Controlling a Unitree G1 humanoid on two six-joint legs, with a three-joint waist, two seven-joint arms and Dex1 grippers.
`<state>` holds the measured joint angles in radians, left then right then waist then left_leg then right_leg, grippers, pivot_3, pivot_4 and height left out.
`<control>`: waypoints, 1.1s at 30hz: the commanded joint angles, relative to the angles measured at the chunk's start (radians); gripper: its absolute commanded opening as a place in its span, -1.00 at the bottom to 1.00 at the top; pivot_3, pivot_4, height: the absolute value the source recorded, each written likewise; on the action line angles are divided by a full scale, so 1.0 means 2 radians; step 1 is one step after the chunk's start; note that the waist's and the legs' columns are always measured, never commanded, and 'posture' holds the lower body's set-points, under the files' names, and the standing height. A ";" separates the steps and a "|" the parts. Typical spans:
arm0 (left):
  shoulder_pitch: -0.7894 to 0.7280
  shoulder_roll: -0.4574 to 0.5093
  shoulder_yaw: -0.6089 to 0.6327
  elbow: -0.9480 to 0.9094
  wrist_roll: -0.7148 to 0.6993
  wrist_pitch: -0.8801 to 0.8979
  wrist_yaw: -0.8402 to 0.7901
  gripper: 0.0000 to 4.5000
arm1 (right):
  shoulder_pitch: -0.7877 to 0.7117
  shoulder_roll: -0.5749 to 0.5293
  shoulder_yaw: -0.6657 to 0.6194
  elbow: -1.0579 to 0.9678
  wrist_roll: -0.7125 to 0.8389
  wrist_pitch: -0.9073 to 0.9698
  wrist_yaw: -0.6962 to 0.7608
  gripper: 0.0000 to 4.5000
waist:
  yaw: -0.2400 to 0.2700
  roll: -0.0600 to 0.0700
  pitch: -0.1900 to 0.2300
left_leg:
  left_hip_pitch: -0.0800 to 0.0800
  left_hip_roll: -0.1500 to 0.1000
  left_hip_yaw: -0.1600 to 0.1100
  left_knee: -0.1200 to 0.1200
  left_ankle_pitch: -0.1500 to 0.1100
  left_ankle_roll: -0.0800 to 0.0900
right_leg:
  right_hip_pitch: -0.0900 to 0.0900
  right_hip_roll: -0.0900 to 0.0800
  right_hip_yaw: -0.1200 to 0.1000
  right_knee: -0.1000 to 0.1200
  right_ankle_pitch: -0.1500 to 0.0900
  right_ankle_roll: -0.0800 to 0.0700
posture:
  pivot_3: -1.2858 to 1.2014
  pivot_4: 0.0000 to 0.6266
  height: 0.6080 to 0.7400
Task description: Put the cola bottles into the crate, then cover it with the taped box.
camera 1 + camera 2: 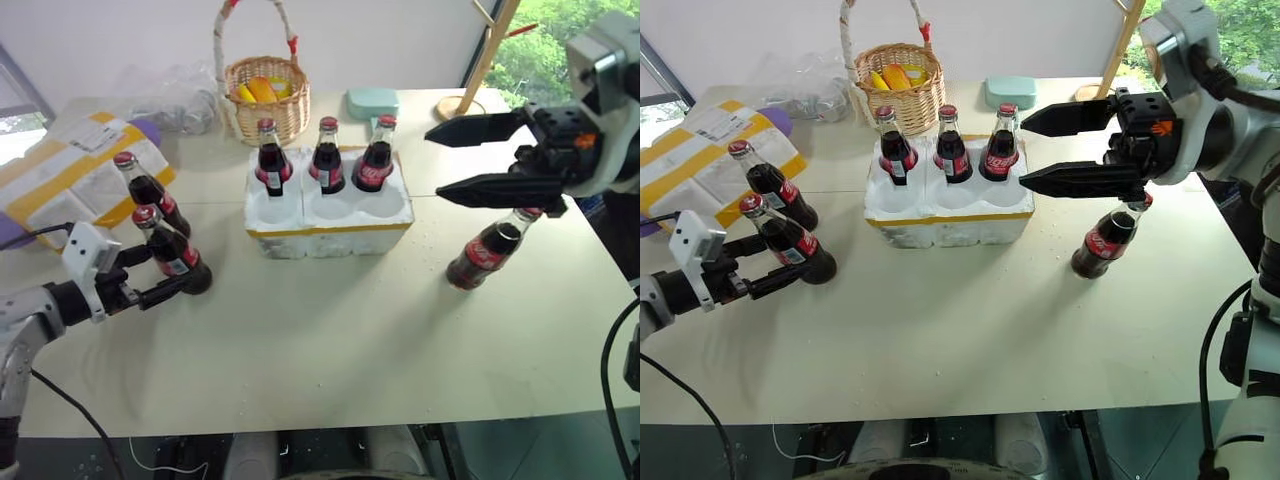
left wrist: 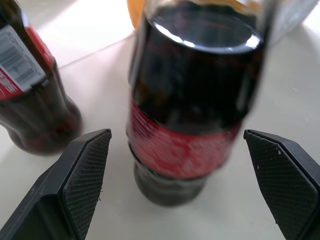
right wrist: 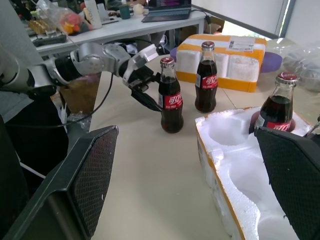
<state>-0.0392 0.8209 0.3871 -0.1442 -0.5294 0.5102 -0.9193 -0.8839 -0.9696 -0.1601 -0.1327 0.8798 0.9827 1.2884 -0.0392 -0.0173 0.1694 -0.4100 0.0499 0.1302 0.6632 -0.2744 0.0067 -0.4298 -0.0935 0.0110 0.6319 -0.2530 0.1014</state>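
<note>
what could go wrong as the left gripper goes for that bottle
The left gripper is open around the near bottle, with a second bottle standing close behind; pushing in further could knock either over. The three free wells of the crate are in the front row, below the bottles already loaded, so a tilted drop might clip them. The right gripper hangs open above the crate's corner and may get in the way.

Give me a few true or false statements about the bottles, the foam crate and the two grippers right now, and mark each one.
1. Three cola bottles stand in the crate. True.
2. The crate's front wells are all filled. False: the front row is empty.
3. The left gripper is open with a bottle between its fingers. True.
4. The right gripper is shut on a bottle. False: it is open and holds nothing.
5. The taped box covers the crate. False: it lies apart on the table.
</note>
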 commanded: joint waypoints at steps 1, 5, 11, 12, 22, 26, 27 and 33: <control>-0.020 -0.009 -0.013 0.018 0.015 -0.019 0.013 0.98 | -0.001 -0.009 -0.022 -0.016 0.016 -0.003 -0.004 1.00 | 0.000 0.000 0.000 | 0.000 0.000 0.000 0.000 0.000 0.000 | 0.000 0.000 0.000 0.000 0.000 0.000 | 0.03 -0.52 1.00; -0.042 -0.026 -0.035 0.036 0.024 -0.026 0.022 0.98 | 0.004 -0.008 -0.028 -0.021 0.024 0.001 -0.012 1.00 | 0.000 0.000 0.000 | 0.000 0.000 0.000 0.000 0.000 0.000 | 0.000 0.000 0.000 0.000 0.000 0.000 | 0.03 -0.52 1.00; -0.047 -0.038 -0.045 0.042 0.020 -0.030 0.012 0.87 | 0.015 -0.005 -0.036 -0.031 0.040 0.002 -0.031 1.00 | 0.000 0.000 0.000 | 0.000 0.000 0.000 0.000 0.000 0.000 | 0.000 0.000 0.000 0.000 0.000 0.000 | 0.03 -0.52 1.00; -0.046 -0.036 -0.044 0.042 0.019 -0.030 0.008 0.75 | 0.016 -0.004 -0.037 -0.033 0.042 0.002 -0.033 1.00 | 0.000 0.000 0.000 | 0.000 0.000 0.000 0.000 0.000 0.000 | 0.000 0.000 0.000 0.000 0.000 0.000 | 0.03 -0.52 1.00; -0.052 0.003 -0.021 -0.041 -0.065 0.069 -0.022 0.28 | 0.041 0.002 -0.041 -0.037 0.050 -0.008 -0.052 1.00 | -0.001 -0.001 0.000 | 0.000 0.000 0.000 0.000 0.000 0.000 | 0.000 0.000 0.000 0.000 0.000 0.000 | 0.03 -0.52 1.00; -0.106 0.018 -0.028 -0.091 -0.116 0.122 -0.016 0.28 | 0.054 0.006 -0.037 -0.042 0.044 -0.016 -0.059 1.00 | 0.004 -0.002 0.001 | -0.001 0.000 -0.001 0.001 0.000 0.000 | 0.000 0.000 0.000 0.000 0.000 0.000 | 0.03 -0.52 1.00; -0.126 0.018 -0.033 -0.097 -0.125 0.133 -0.013 0.28 | 0.058 0.006 -0.034 -0.044 0.040 -0.019 -0.060 1.00 | 0.007 -0.002 0.001 | -0.001 0.000 -0.001 0.001 0.000 0.000 | 0.000 0.000 0.000 0.000 0.000 0.000 | 0.03 -0.52 1.00; -0.257 -0.001 -0.102 -0.107 -0.144 0.166 -0.009 0.28 | 0.082 0.007 -0.021 -0.058 0.021 -0.040 -0.064 1.00 | 0.014 -0.002 0.001 | -0.001 -0.002 0.000 0.002 0.000 0.001 | 0.001 0.001 0.000 0.000 0.000 0.001 | 0.03 -0.52 1.00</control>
<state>-0.5016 0.8261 0.2010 -0.3265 -0.7888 0.8466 -0.9321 -0.7120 -0.9516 -0.1860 -0.2171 0.9241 0.9256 1.1641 -0.0105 -0.0215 0.1704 -0.4119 0.0466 0.1302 0.6666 -0.2748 0.0079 -0.4277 -0.0909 0.0102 0.6314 -0.2519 0.1037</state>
